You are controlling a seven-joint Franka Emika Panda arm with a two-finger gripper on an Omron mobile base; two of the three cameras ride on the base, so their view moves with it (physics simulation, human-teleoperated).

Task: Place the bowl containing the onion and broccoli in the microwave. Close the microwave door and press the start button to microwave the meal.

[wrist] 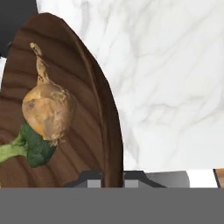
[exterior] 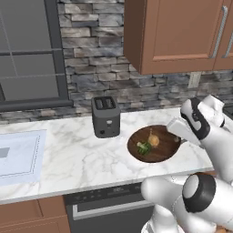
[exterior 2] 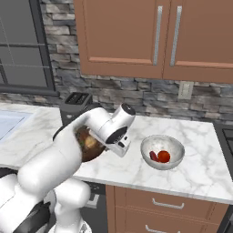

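On the white marble counter (exterior: 68, 159), just right of the dark grey toaster (exterior: 106, 116), rests the wide wooden bowl (exterior: 161, 152). Its hollow holds the tan onion (exterior: 154, 140) and the green broccoli floret (exterior: 144, 148), which lie touching; the onion's thin stalk points away from the floret. The gripper (wrist: 113, 178) meets the bowl at its right rim, and in the hand view one dark fingertip (wrist: 89, 178) stands on the inner side of the rim and the other on the outer side, the wooden edge between them; the jaws appear drawn in against that rim. From the left base camera the white hand covers the bowl's right edge. From the right base camera the arm hides most of the bowl (exterior 2: 88, 145), leaving a brown arc of it visible below the wrist. A smaller white bowl (exterior 2: 162, 151) with red pieces inside stands on the same counter, well apart to the right of the wooden one. Behind the counter runs a grey stone wall (exterior: 91, 54), with brown wooden cabinets (exterior 2: 150, 36) mounted above.
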